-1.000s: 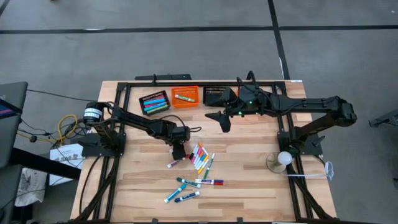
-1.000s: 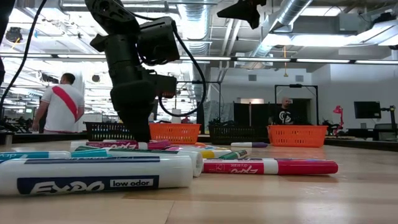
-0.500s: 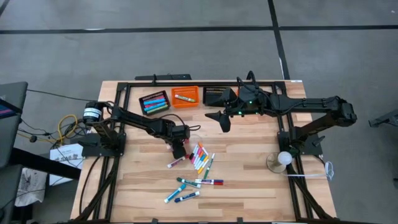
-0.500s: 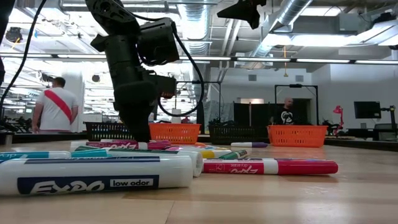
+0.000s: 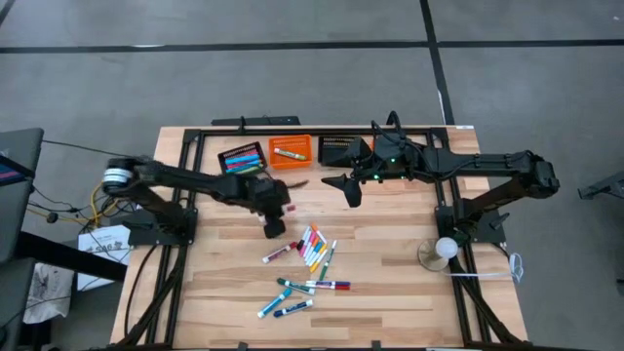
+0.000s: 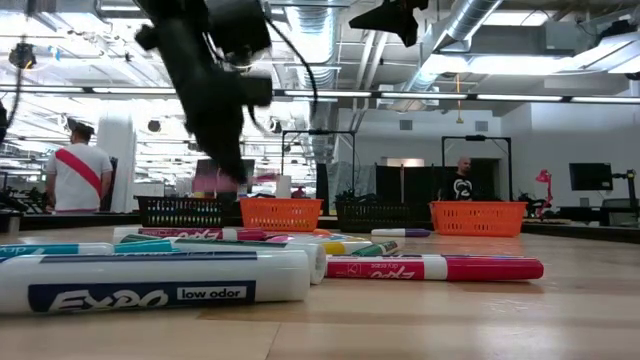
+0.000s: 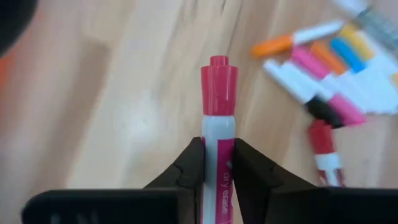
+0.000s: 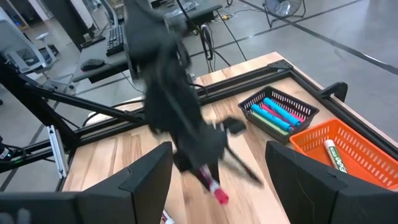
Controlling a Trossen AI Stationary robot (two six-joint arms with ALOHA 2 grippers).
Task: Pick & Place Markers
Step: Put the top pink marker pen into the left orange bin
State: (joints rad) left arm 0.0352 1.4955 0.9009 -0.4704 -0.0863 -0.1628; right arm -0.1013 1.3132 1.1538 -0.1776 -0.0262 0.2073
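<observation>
Above table, pink marker (image 7: pixel 217 118) between left claw (image 7: pixel 217 163) fingers

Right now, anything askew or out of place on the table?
Nothing damaged or spilled. Loose markers lie scattered at mixed angles mid-table, as the task expects. The left gripper holds a pink marker lifted off the wood; the right gripper hangs open near the baskets.

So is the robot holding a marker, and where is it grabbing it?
Yes. The left claw is shut on a pink marker, pinching its white body just below the pink cap. The right claw is open and holds nothing.
</observation>
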